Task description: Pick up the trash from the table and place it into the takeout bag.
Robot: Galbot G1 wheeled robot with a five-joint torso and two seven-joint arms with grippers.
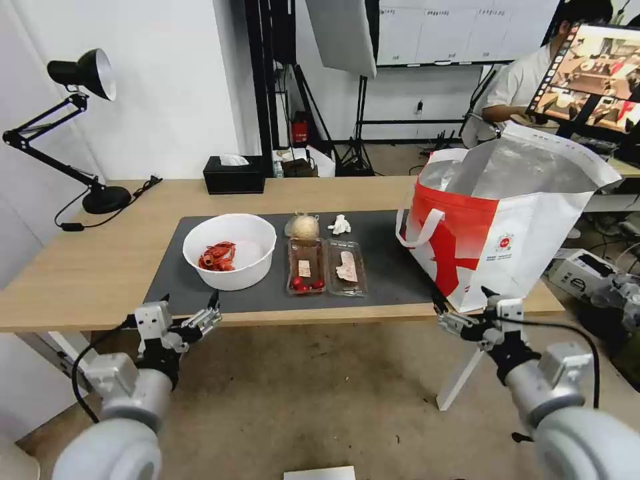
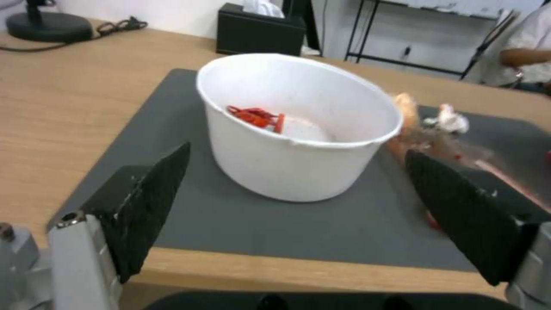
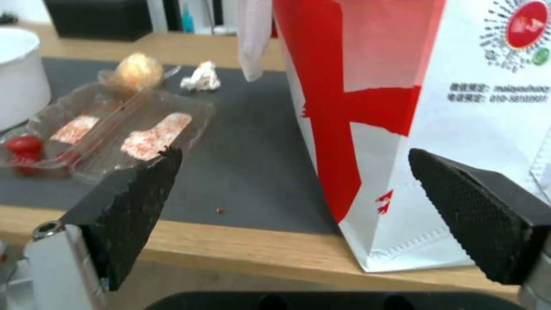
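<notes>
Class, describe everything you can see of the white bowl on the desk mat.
The white bowl is round and deep, with a thin rolled rim and slightly tapered walls, and looks like plastic or coated paper. It stands upright on the left part of the dark grey mat, holding red scraps. Nothing grips it; the open left gripper hangs in front of the desk edge.

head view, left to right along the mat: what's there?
White bowl → clear tray with red bits → second clear tray → takeout bag. The wrapped ball and tissue lump sit behind the trays, so they are left out.
</notes>
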